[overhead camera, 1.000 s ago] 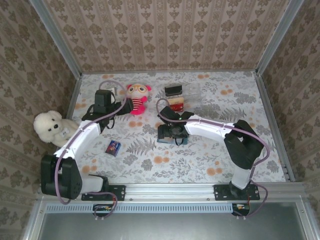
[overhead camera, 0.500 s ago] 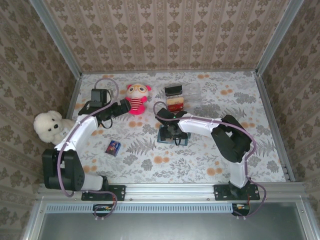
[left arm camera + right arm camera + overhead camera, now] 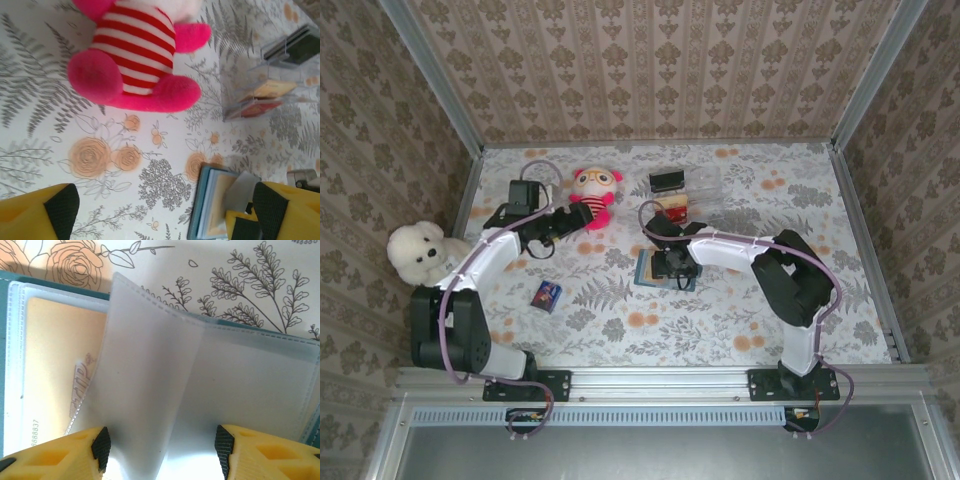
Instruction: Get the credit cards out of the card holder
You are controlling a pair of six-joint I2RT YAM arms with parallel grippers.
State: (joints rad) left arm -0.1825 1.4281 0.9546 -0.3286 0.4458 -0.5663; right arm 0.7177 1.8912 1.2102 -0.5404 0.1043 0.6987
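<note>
Since a second ago the right elbow (image 3: 802, 285) has folded inward and the left gripper (image 3: 560, 222) has swung right to the striped doll's (image 3: 595, 197) feet, jaws wide apart. Bare floral table (image 3: 720, 320) lies open nearest the bases; at mid-table the teal card holder (image 3: 648, 270) lies opened flat under the right gripper (image 3: 162, 445), whose jaws stand apart astride a raised frosted sleeve (image 3: 150, 365), a gold credit card (image 3: 50, 370) slotted beside it. Farther back, more cards (image 3: 670, 207) sit in a clear tray (image 3: 707, 185).
</note>
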